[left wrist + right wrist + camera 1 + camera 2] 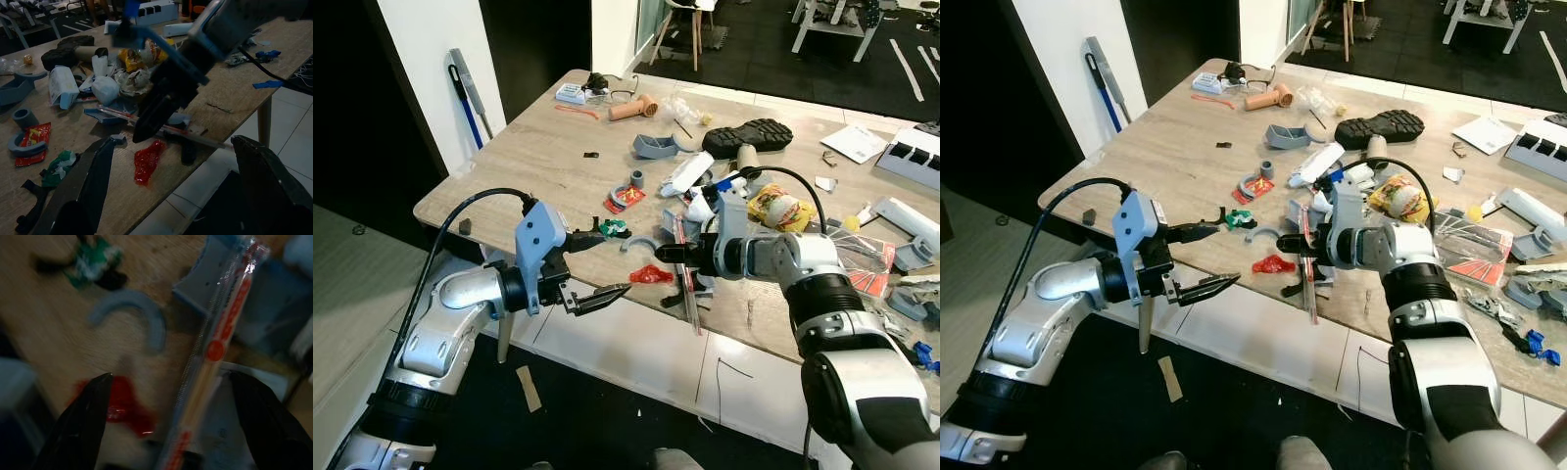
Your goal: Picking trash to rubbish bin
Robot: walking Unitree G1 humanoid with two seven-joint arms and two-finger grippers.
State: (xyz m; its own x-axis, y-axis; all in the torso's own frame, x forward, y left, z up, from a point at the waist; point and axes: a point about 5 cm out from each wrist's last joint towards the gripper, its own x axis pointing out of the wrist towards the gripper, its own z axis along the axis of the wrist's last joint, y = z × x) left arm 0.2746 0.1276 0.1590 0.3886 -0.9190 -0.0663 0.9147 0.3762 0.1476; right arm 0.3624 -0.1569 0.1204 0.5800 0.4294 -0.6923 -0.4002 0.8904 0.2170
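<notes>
While the right gripper (668, 254) hovers low over the wooden table (529, 157), its two black fingers are spread apart and hold nothing. A red wrapper (649, 275) lies flat on the table near the front edge, just below and slightly ahead of those fingertips, apart from them. Just beside the red wrapper, on the right arm's side, lies a long clear-wrapped chopstick packet (686, 279); a grey curved piece (138, 313) sits just beyond it. Off the table's front edge from the red wrapper, the left gripper (598, 266) hangs in the air with its fingers spread wide and empty, pointing toward the wrapper. A green wrapper (613, 228) lies near its upper finger.
</notes>
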